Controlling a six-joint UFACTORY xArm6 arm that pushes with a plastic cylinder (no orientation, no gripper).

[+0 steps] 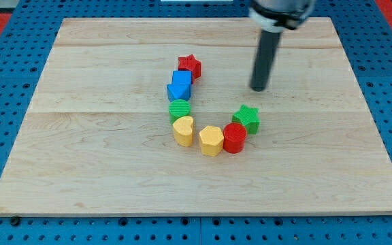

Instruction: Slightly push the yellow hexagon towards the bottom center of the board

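Observation:
The yellow hexagon (211, 140) sits near the middle of the wooden board (80, 170), between a yellow heart-shaped block (183, 130) on its left and a red cylinder (235, 137) touching its right side. My tip (258, 89) is up and to the right of the hexagon, apart from it, just above the green star (247, 118). The rod rises to the arm at the view's top.
A curved row runs upward from the yellow heart: a green round block (179, 109), a blue block (178, 90), a blue cube (182, 77) and a red star (190, 66). The board lies on a blue pegboard (5, 122).

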